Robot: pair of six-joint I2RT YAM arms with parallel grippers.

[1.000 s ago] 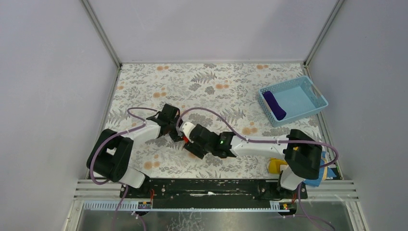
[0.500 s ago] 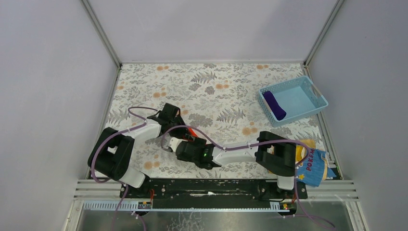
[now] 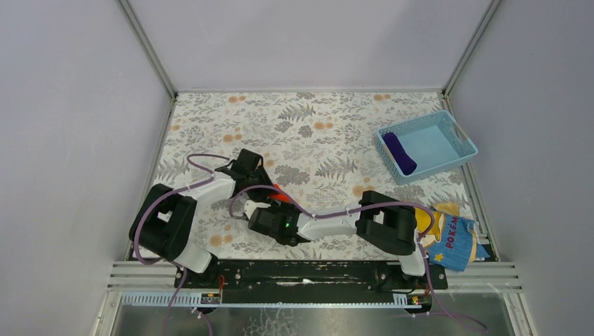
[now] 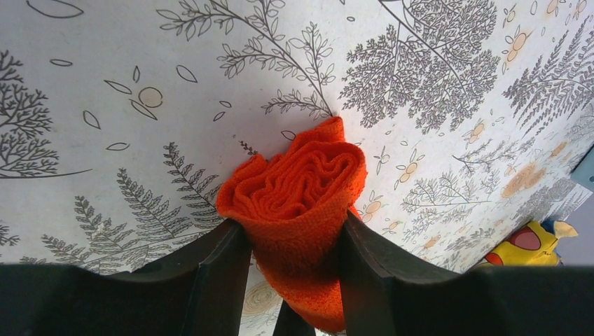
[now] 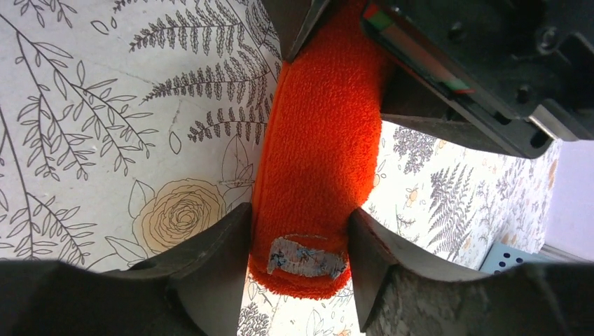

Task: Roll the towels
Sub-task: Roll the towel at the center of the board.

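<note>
white arm links (image 3: 213,190) with black joints (image 3: 168,227), a purple cable (image 3: 199,159) along each; left gripper (image 4: 291,222) and right gripper (image 5: 298,212) have black fingers (image 4: 210,280); a green light (image 3: 286,225) on the right wrist.

An orange-red towel (image 4: 301,182), purple towel (image 3: 398,154), blue basket (image 3: 436,143), fern-patterned table (image 3: 315,119).

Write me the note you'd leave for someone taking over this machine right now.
Left gripper: shut on one end of the rolled orange towel.
Right gripper: shut on its other end.
Purple towel: rolled, lying in the blue basket at the far right.
Done: orange and purple towels rolled.
Left: probably carry the orange roll to the basket. The printed cloth at the near right looks like a towel still to be rolled.
</note>
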